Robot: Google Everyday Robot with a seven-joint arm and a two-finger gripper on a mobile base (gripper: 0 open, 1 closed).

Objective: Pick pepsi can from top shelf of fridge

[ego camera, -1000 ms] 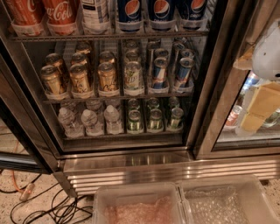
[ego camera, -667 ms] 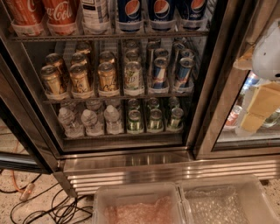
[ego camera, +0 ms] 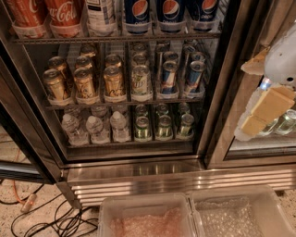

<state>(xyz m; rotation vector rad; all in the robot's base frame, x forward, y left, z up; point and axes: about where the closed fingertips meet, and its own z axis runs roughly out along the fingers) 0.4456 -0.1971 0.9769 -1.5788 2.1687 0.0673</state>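
Three dark blue pepsi cans point(ego camera: 137, 11) stand side by side at the top of the camera view, cut off by the frame edge. They sit in clear trays on the top shelf point(ego camera: 115, 39), a thin wire rack. The fridge point(ego camera: 217, 115) has a black frame and a ribbed steel base point(ego camera: 185, 178). My gripper point(ego camera: 266, 99), white with tan pads, hangs at the right edge, in front of the neighbouring glass door. It is well right of and below the pepsi cans and holds nothing that I can see.
Red Coca-Cola cans point(ego camera: 64, 16) and a white can point(ego camera: 99, 14) stand left of the pepsi cans. Gold and blue-silver cans fill the middle rack point(ego camera: 120, 99); water bottles point(ego camera: 92, 129) and green cans fill the lowest. Two clear bins point(ego camera: 148, 217) and cables point(ego camera: 55, 222) lie on the floor.
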